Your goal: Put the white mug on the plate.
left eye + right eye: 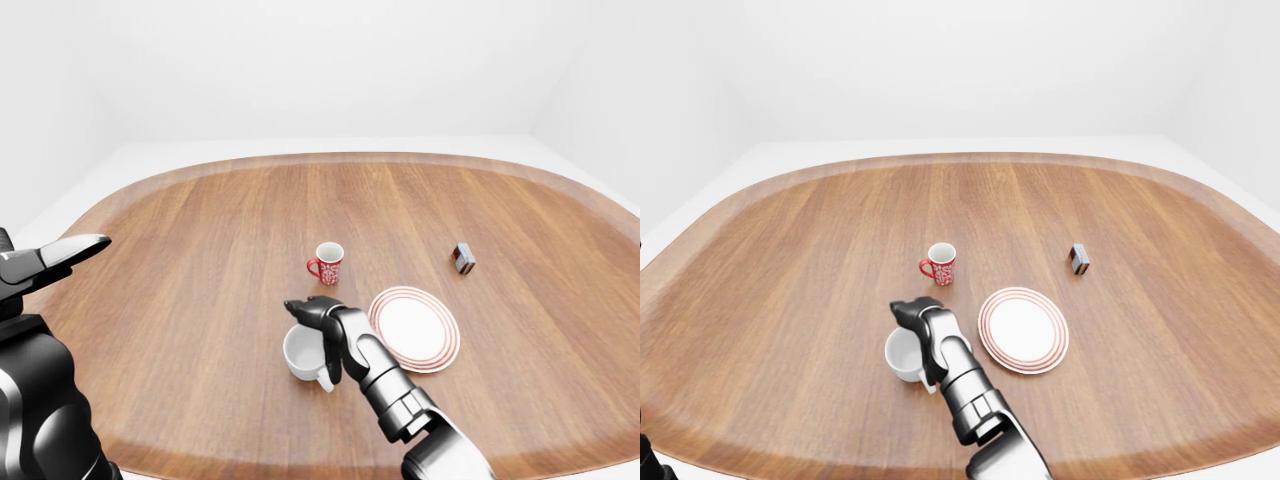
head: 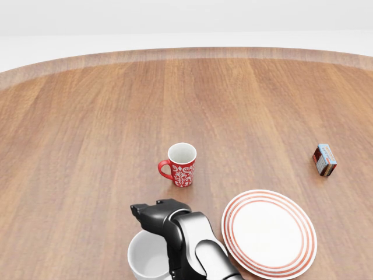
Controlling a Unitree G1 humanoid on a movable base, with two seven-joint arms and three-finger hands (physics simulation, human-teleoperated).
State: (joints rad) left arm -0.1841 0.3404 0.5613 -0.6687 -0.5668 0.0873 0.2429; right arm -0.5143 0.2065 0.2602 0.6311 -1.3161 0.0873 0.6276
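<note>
At the far left of the left-eye view: left hand, raised off the table, pale pointed fingers spread, grasping nothing; dark arm below it at the picture's lower left corner.

Across all views: table, wide, oval, wood-grained, with a raised rim; white floor and walls beyond.

Left of centre, low in the head view: white mug, upright, mouth open upward, standing on the bare wood just left of the plate and not on it. In the left-eye view its handle shows at the lower right of the body.

Over the mug: right hand, black, reaching in from the bottom edge on a grey and black forearm. Fingers curl over the top right part of the mug's rim; one dark finger runs down the mug's right side. Whether the fingers actually clamp the rim cannot be told from these views.

Above the white mug, near the centre of the head view: red mug, white floral pattern, white inside, handle to the left, upright, apart from the hand.

Right of the hand: plate, round, white, red rings at the border, flat on the table, nothing on it.

Far right of the head view: small box, red, blue and dark sides, well apart from the plate.
</note>
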